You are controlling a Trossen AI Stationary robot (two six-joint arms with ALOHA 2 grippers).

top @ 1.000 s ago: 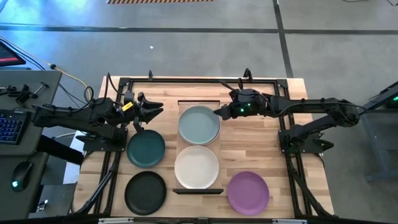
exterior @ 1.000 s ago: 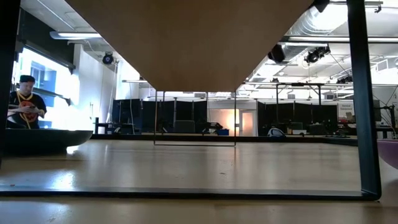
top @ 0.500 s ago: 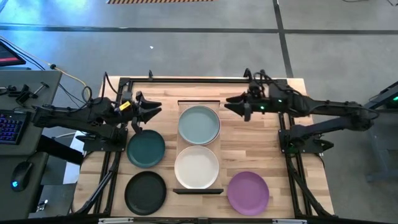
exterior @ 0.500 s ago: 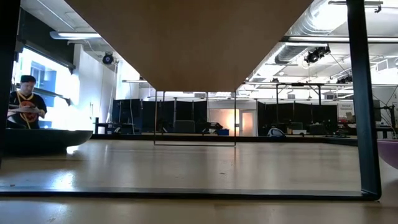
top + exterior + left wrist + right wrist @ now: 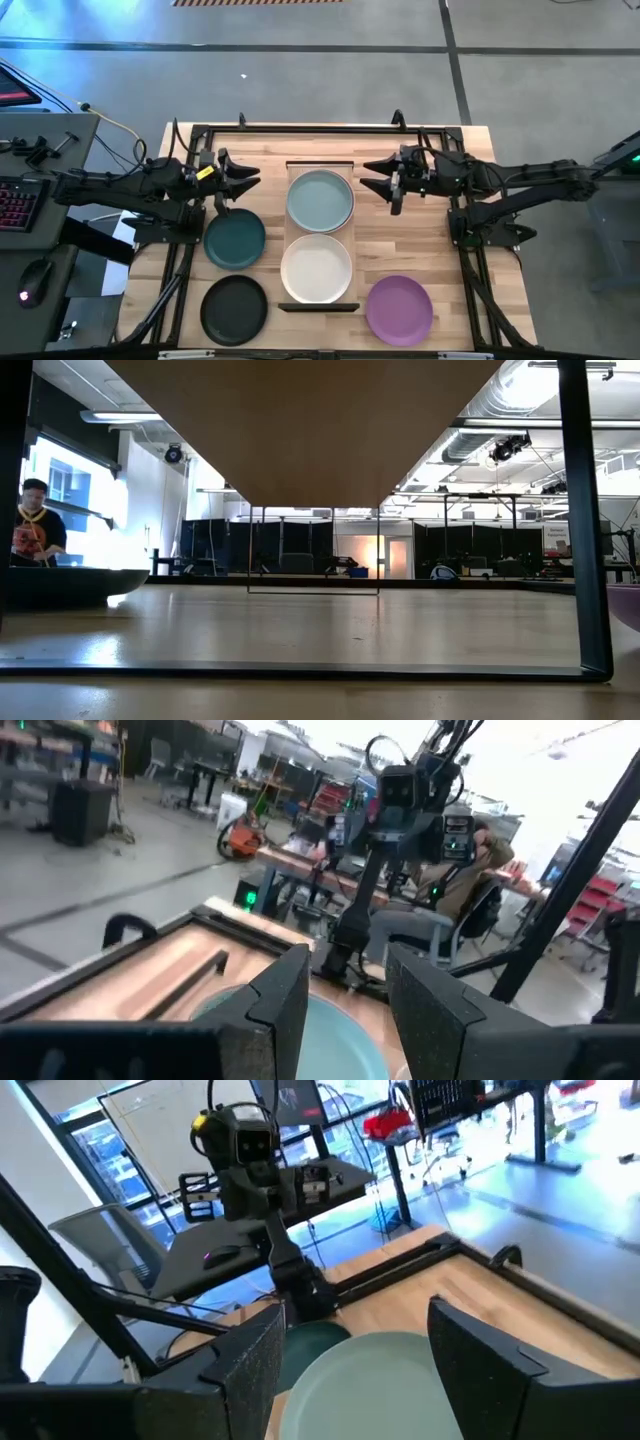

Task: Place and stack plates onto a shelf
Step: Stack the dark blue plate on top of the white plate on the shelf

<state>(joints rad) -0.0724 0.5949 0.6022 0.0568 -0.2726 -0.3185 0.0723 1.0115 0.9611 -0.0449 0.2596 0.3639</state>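
High view shows the shelf [image 5: 320, 168] running down the middle of the slatted tabletop [image 5: 410, 240], with two plates already on it: the pale blue-green plate [image 5: 320, 200] at the far half and the white plate [image 5: 316, 269] at the near half, side by side and not overlapping. Three plates rest on the tabletop off the shelf: the dark teal plate [image 5: 235, 241] and the black plate [image 5: 234, 310] on the left side, the purple plate [image 5: 399, 309] on the right side. A pink plate is not visible in any view. By this count the task appears under half done; at least three plates remain to be moved and stacked. The right gripper [image 5: 377, 181] hovers just beside the blue-green plate's right edge, fingers spread apart, holding nothing and touching no plate; its wrist view confirms an empty gap with the blue-green plate beyond. The left gripper [image 5: 240, 184] hangs above the far edge of the dark teal plate, fingers likewise spread and empty, not yet placed for a pick of that plate
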